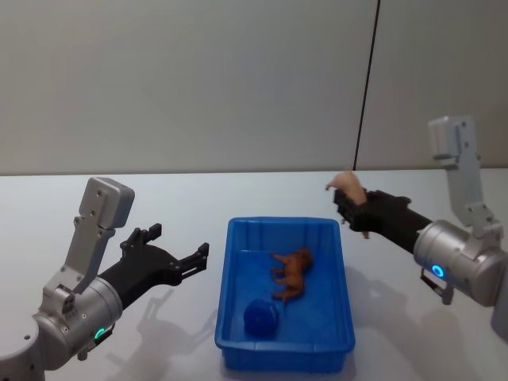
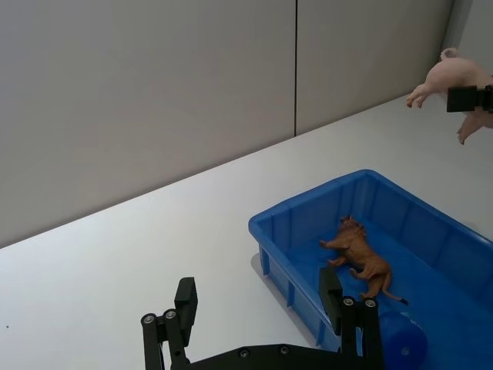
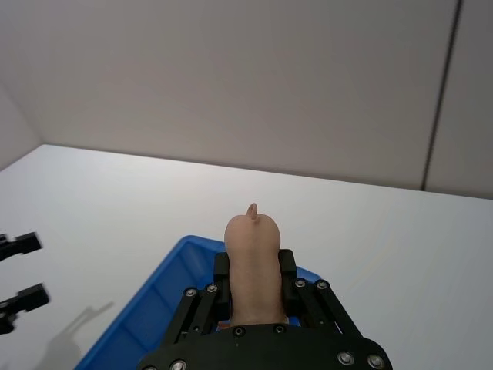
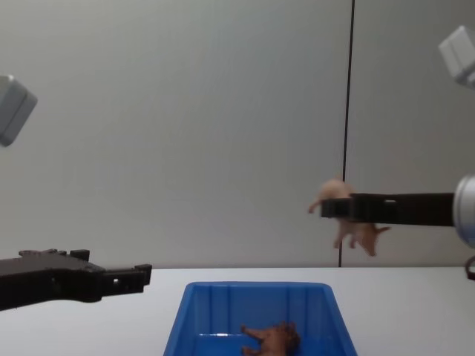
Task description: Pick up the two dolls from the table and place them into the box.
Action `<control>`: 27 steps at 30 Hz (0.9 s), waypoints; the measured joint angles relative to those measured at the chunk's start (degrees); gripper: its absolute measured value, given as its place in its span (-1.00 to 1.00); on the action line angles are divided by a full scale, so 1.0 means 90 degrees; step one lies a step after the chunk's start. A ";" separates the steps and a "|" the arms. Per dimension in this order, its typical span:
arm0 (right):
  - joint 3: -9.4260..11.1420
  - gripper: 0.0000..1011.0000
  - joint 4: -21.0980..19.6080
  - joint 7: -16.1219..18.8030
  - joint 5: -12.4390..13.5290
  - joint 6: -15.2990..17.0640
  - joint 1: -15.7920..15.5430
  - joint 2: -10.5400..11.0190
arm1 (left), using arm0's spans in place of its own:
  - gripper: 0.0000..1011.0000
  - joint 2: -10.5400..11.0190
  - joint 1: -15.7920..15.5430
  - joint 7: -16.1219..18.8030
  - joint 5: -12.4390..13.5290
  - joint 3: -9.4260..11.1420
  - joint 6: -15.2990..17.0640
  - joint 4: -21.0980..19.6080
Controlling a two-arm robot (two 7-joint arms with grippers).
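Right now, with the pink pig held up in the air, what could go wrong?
The right gripper holds the pale pink pig figure high, about over the far right corner of the bright blue plastic bin; released here, it may bounce off the rim onto the white table. It could also land on the brown four-legged animal figure lying inside.

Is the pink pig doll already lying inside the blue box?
No, the right gripper holds the pink pig doll in the air above the box.
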 joint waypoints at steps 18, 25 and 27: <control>-0.0384 -0.31 0.0785 0.1170 -0.0123 0.1084 0.0779 -0.0394 | 0.98 0.0000 0.0000 0.0000 0.0000 0.0000 0.0000 0.0000; -0.0551 -0.31 0.1237 0.1315 -0.0291 0.1558 0.1117 -0.0593 | 0.98 0.0000 0.0000 0.0000 0.0000 0.0000 0.0000 0.0000; -0.0587 -0.31 0.1338 0.1344 -0.0327 0.1653 0.1188 -0.0634 | 0.98 0.0000 0.0000 0.0000 0.0000 0.0000 0.0000 0.0000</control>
